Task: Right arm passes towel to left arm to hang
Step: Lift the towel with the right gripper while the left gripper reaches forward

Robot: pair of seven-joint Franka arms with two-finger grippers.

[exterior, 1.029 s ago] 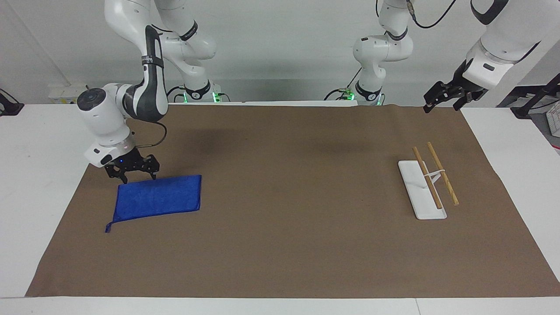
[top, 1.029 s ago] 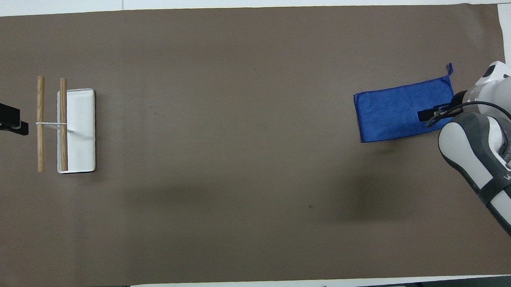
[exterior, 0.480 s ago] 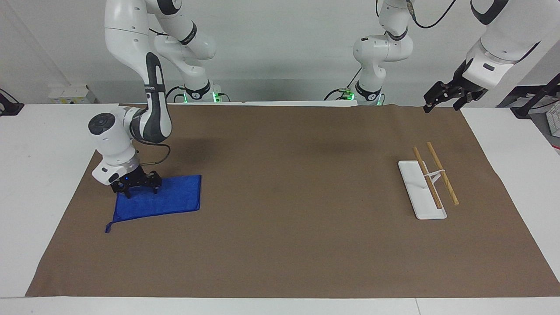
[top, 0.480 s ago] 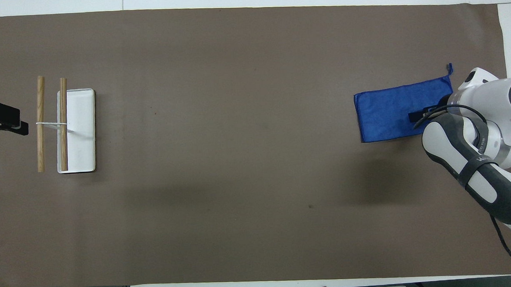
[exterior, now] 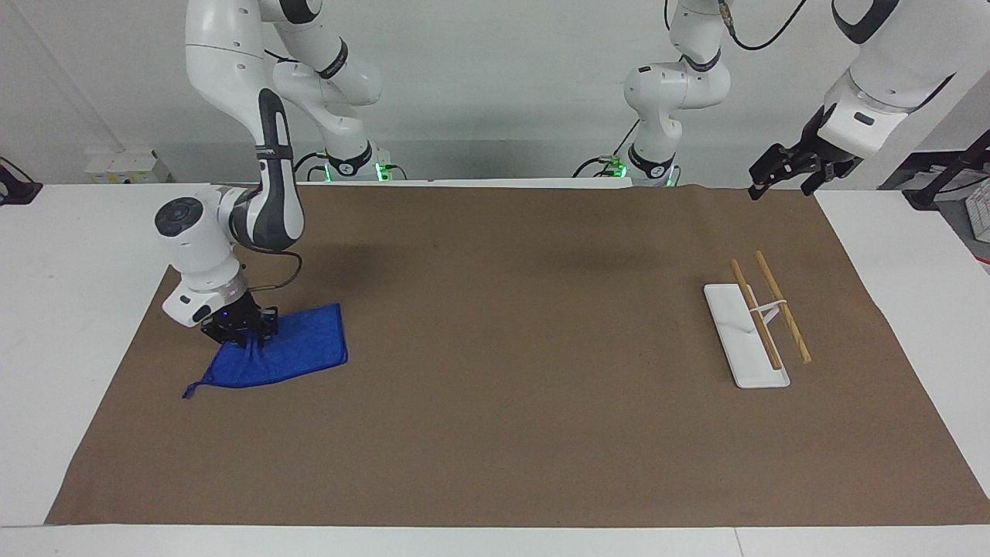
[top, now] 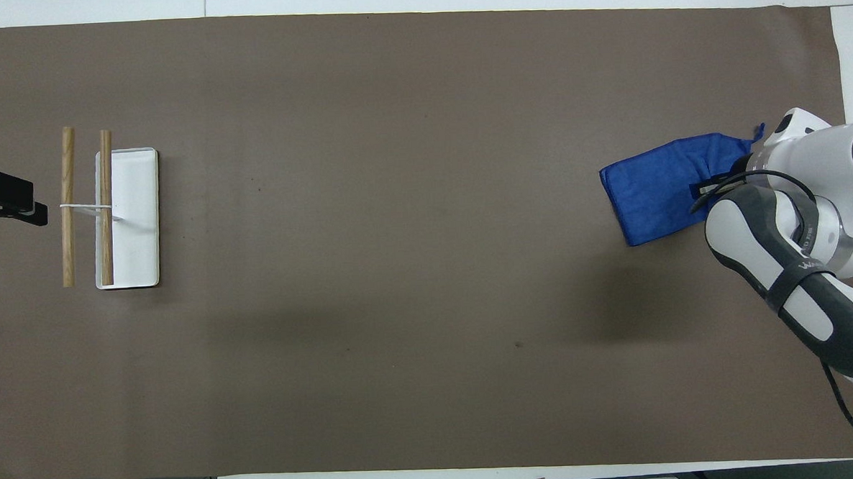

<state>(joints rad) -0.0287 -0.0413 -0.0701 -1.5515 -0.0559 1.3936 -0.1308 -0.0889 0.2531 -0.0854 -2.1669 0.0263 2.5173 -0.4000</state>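
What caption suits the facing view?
Right gripper pinches blue towel; left gripper waits over the table covering's corner.

Quick count for you: two arms, so two grippers, the right gripper (exterior: 241, 334) and the left gripper (exterior: 781, 174). One blue towel (exterior: 294, 352) near the right arm's end of the brown table covering (exterior: 503, 433). One white rack (exterior: 742, 336) near the left arm's end, with two wooden rods (exterior: 781, 305).

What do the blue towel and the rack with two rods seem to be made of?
The towel looks like soft matte terry cloth: it bunches and creases at the right gripper. The rack seems to have a smooth white base, plastic or painted metal, and light brown rods, probably wood.
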